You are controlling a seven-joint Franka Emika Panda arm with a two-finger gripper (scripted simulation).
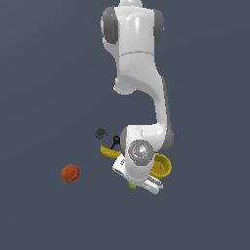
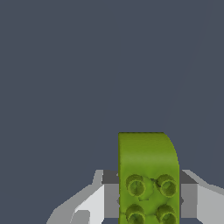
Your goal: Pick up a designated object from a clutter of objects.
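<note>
My gripper (image 2: 148, 197) is clamped on the brick (image 2: 148, 175), whose near end is cut off; outside, my wrist hides all but a sliver.

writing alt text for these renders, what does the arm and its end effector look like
The arm is glossy white with rounded links and dark grey joint bands, plus a grey circular cap near the wrist. The end effector has a white body and grey fingers. No cables show.

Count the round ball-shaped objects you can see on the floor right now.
1. The orange-red ball lies alone toward the exterior view's left, apart from the banana and yellow bowl. Another ball may be hidden behind the arm; the wrist view shows none.
</note>
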